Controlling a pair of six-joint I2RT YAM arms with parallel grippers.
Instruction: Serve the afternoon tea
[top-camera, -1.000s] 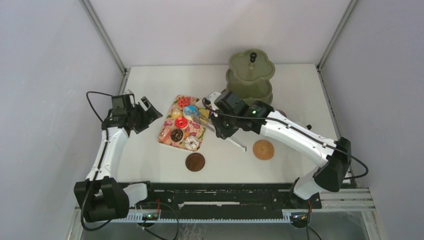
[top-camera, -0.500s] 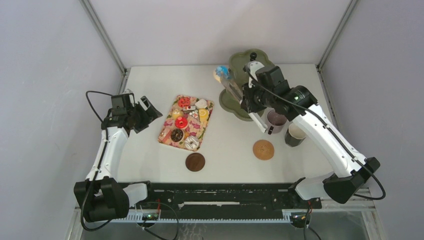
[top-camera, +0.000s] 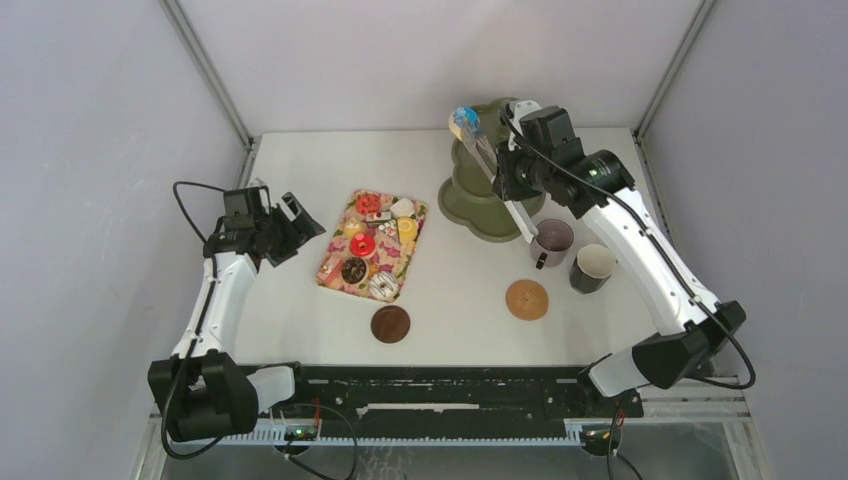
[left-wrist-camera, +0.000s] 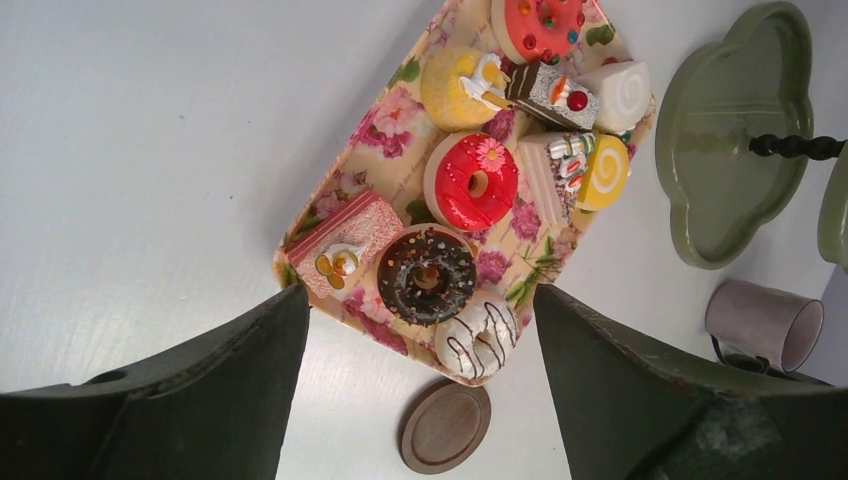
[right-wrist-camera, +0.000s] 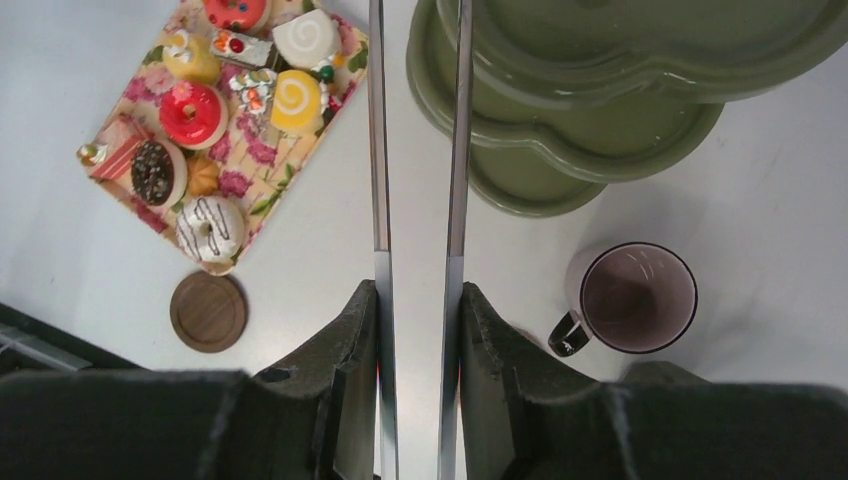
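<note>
Looking from the top view: right pincer (top-camera: 512, 172) clamped on the long tongs (top-camera: 487, 152), arm raised over the green tiered stand (top-camera: 478, 205) near the tabletop's (top-camera: 450, 300) far edge. Tong tips carry a blue pastry (top-camera: 464, 122) beside the stand's upper tier; contact with the stand not clear. Floral tray (top-camera: 336, 278) lies left of centre with the other pastries on it. Mauve mug (top-camera: 552, 240) stands upright just near-side of the stand, dark green mug (top-camera: 592, 267) beside it toward the right edge, the two apart. Light coaster (top-camera: 527, 299) and dark coaster (top-camera: 390, 323) sit toward the near edge. Left pincer (top-camera: 296, 230) hangs by the tray's left side, jaws spread, holding nothing.

Left wrist view: fingers (left-wrist-camera: 200, 400) wide apart, nothing between them. Below, the tray holds a red donut (left-wrist-camera: 477, 182), chocolate donut (left-wrist-camera: 426, 276), white striped donut (left-wrist-camera: 478, 335) and cake slices, packed close. Dark coaster just off the tray's near corner.

Right wrist view: both tong arms run straight up between the fingers (right-wrist-camera: 350, 350), pinched around their middle. Tips and blue pastry out of frame. Mauve mug empty, handle toward the near edge.
</note>
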